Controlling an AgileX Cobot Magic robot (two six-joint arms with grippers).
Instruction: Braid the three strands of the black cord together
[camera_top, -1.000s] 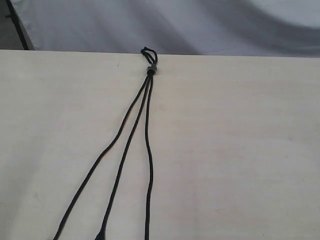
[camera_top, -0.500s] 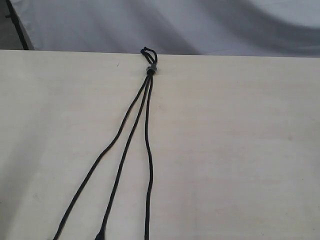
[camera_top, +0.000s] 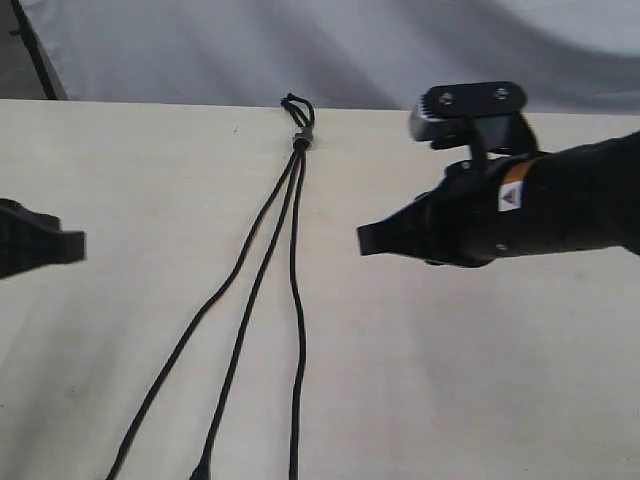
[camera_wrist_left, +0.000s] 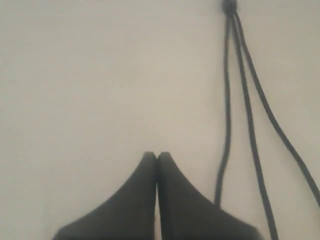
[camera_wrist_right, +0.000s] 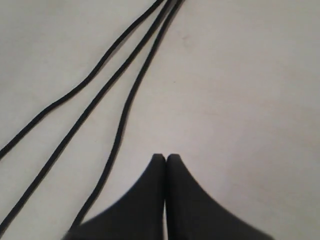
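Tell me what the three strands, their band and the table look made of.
The three strands: matte black, round and limp, probably woven textile cord; the weave is too fine to see. The band: small and grey, possibly metal or plastic, too small to tell. The table: pale, faintly grained, matte surface, likely wood or wood-look laminate.

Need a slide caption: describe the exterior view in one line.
Left gripper and right gripper, both shut, flank the three strands, unbraided, fanning from a grey band on a table.
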